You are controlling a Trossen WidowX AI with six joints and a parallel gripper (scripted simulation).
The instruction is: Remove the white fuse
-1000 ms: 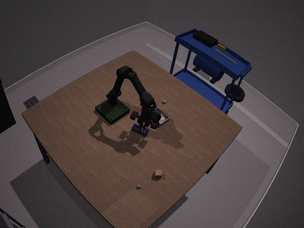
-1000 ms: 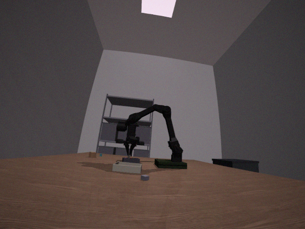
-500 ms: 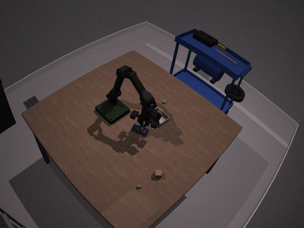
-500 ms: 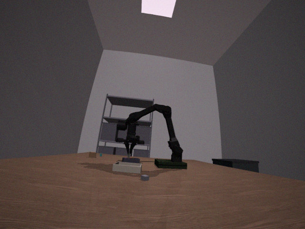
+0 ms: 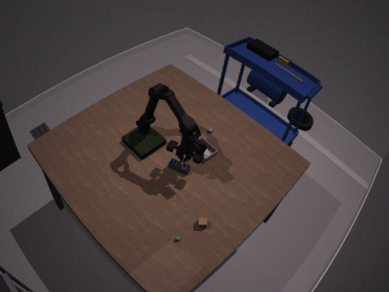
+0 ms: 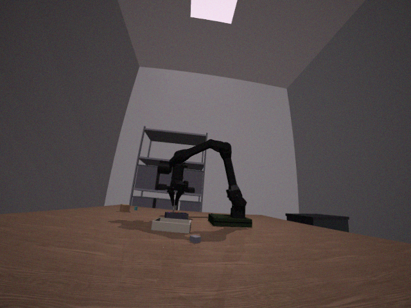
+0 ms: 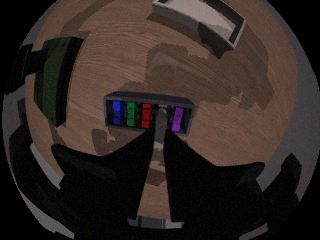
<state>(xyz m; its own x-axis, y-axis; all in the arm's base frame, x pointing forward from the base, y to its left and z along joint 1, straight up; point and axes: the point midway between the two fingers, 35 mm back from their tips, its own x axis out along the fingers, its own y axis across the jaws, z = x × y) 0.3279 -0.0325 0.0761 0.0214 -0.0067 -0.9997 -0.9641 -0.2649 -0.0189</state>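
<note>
The surface (image 5: 238,188) shows matt brown wood with visible grain. The fingers are matt black, plastic-like, closed on a pale, dull white fuse (image 7: 159,135). Just beyond the fingers, the fuse block (image 7: 186,120) looks dark matt plastic. Farther beyond, the tray (image 7: 235,32) has smooth, matt grey-white walls.
</note>
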